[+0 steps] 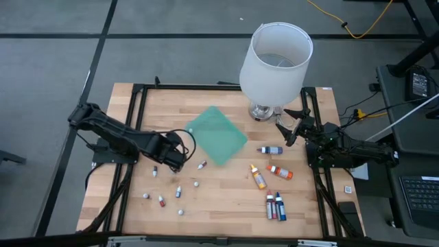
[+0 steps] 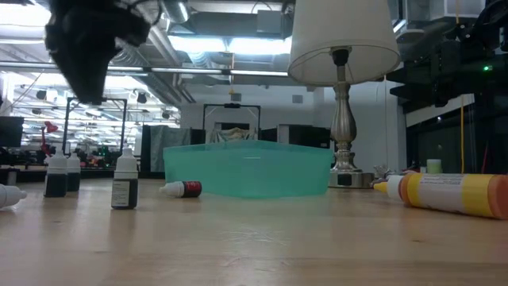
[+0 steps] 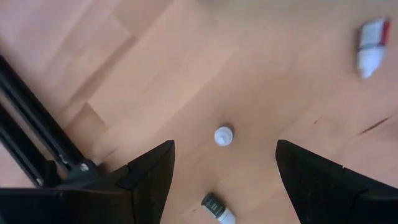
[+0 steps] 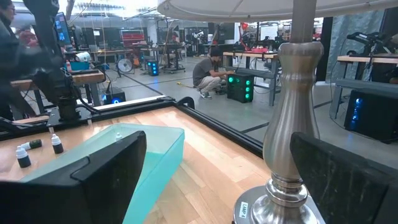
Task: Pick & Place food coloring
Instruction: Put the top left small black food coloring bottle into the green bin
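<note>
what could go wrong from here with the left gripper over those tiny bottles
The left gripper hangs open over a tiny upright white-capped bottle, with another bottle lying close by; coming down, a finger may knock either one and send it rolling. The upright bottle is narrow against the wide-open jaws, so an off-centre close could tip it instead of gripping it. The right gripper waits beside the lamp base.

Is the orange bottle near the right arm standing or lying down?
Lying down: the orange bottle rests lengthwise on the table; the low view shows it on its side.
</note>
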You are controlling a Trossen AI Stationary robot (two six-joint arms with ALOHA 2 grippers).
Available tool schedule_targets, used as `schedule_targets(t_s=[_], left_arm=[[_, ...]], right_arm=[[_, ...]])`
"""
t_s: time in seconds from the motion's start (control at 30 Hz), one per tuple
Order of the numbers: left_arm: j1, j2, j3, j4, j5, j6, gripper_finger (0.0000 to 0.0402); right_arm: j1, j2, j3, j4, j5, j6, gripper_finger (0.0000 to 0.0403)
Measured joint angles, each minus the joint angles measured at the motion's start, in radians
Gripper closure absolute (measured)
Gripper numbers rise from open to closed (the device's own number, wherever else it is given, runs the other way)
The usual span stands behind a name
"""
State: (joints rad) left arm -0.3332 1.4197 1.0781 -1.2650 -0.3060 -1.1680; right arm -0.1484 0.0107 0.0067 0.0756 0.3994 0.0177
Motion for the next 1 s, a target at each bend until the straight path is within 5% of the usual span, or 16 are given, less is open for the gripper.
schedule_targets(t_s=[1.0], left_arm=[[0.028, 0.001, -0.336, 0.408, 0.067, 0.144, 0.0129]], right_arm=[[0.000, 0.000, 0.000, 0.000, 0.000, 0.000, 0.0006]])
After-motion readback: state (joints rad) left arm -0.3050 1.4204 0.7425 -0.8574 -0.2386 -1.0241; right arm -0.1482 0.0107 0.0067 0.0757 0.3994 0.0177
